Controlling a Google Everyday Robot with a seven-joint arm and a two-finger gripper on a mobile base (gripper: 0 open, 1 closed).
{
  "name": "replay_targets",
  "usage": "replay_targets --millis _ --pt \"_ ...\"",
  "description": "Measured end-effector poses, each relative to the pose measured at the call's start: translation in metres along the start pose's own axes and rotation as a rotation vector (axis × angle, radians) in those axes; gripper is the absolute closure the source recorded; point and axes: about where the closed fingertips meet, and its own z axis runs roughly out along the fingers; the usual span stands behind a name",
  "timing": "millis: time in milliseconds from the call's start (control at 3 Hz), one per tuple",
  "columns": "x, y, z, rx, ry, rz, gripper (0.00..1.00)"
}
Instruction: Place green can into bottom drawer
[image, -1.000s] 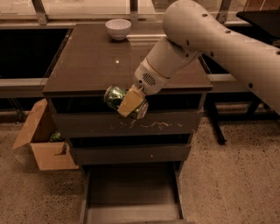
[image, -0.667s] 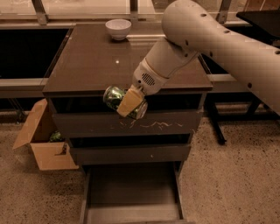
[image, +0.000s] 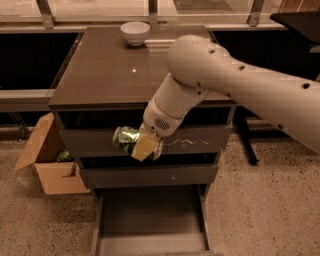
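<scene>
- Camera view, the only one: you look down on the front of a three-drawer cabinet, with the arm (image: 235, 85) reaching in from the right.
- The claw (image: 145, 146) hangs in front of the cabinet, level with the top drawer (image: 200, 141), the one with pale scratches on its face.
- Claw state: closed around the green can (image: 125, 138). One tan finger pad (image: 144, 148) lies across the can's right end; the other finger is hidden behind the can.
- The can lies on its side in the grip, in the air and touching nothing else you can see. It is over the left half of the cabinet front, above the middle drawer (image: 150, 176).
- The bottom drawer (image: 150, 212) is pulled out toward you, its flat floor bare where it shows. Its front edge is cut off by the frame.
- The counter (image: 105, 75) carries only a white bowl (image: 135, 32) at the far edge, well apart from the claw.
- A cardboard box (image: 47, 162) stands on the floor to the left of the cabinet, not part of the job.
- Progress, as a judgement: the grasp and lift are done and the drawer is open; the can is not yet in it.
- What is left: bring the can forward and down over the open tray, let it go, then pull the claw clear.
- Watch: a can released on its side may roll across the flat floor.
</scene>
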Motion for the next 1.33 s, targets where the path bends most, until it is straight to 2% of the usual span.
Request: replay_targets --millis 333,667,1000,1333 --pt "0.025 0.024 0.038 -0.001 0.064 -0.060 1.00" --pt "0.055 0.043 0.077 -0.022 0.091 -0.066 1.00" --pt "0.055 0.043 0.077 -0.022 0.091 -0.066 1.00" --pt "0.063 0.045 0.087 -0.004 0.140 -0.083 1.00"
